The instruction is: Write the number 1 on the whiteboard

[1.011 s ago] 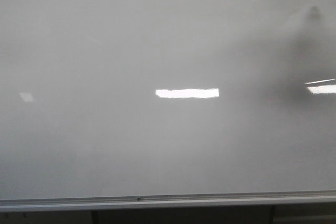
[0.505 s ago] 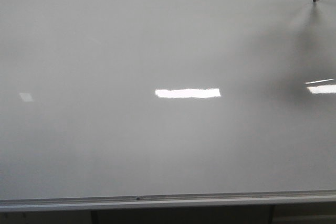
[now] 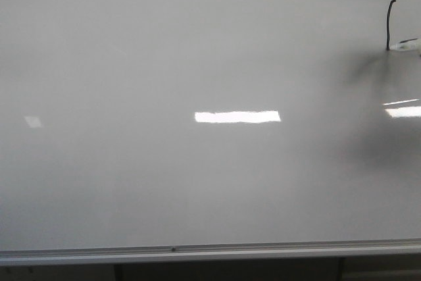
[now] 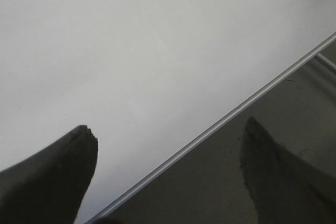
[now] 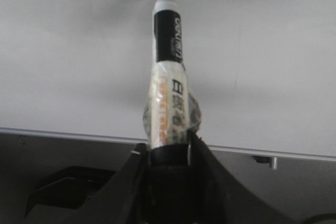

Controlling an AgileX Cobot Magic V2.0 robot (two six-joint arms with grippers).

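- My right claw (image 5: 167, 148) grips the marker (image 5: 168, 77), tip at the number 1 (image 3: 390, 24); lingering on the whiteboard (image 3: 197, 64) risks a tail.
- Left claw (image 4: 168, 177) gapes, idle.

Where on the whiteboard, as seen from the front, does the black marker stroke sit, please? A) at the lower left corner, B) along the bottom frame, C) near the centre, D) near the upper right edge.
D: in the front view the number 1 stands as a short vertical stroke near the upper right edge of the whiteboard, with the marker tip at its foot.
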